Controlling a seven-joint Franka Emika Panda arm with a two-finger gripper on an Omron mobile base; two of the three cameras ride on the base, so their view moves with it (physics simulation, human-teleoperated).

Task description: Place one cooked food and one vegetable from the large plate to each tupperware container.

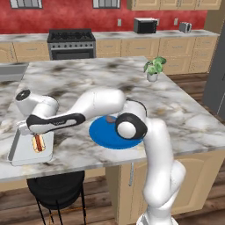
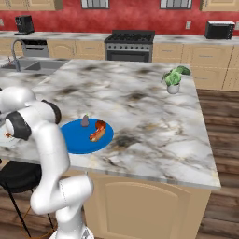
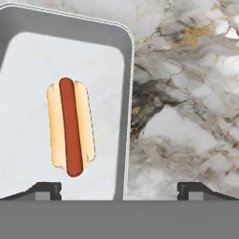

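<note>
A hot dog [image 3: 71, 127] lay flat in the light grey tray [image 1: 17, 154] near the bench's front left corner, evidently released there. The end effector [image 3: 119, 189] was held spread above it, empty. Another hot dog [image 2: 97, 131] and what was probably a vegetable [image 2: 85, 121] remained on the blue plate [image 2: 74, 140].

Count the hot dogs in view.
2: one hot dog lies in the light grey tray; another hot dog rests on the blue plate. The arm may hide more.

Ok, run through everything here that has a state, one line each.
gripper: open, empty, above the tray's rim
light grey tray: holds one hot dog
blue plate: holds another hot dog and a small dark vegetable
potted plant: upright
</note>
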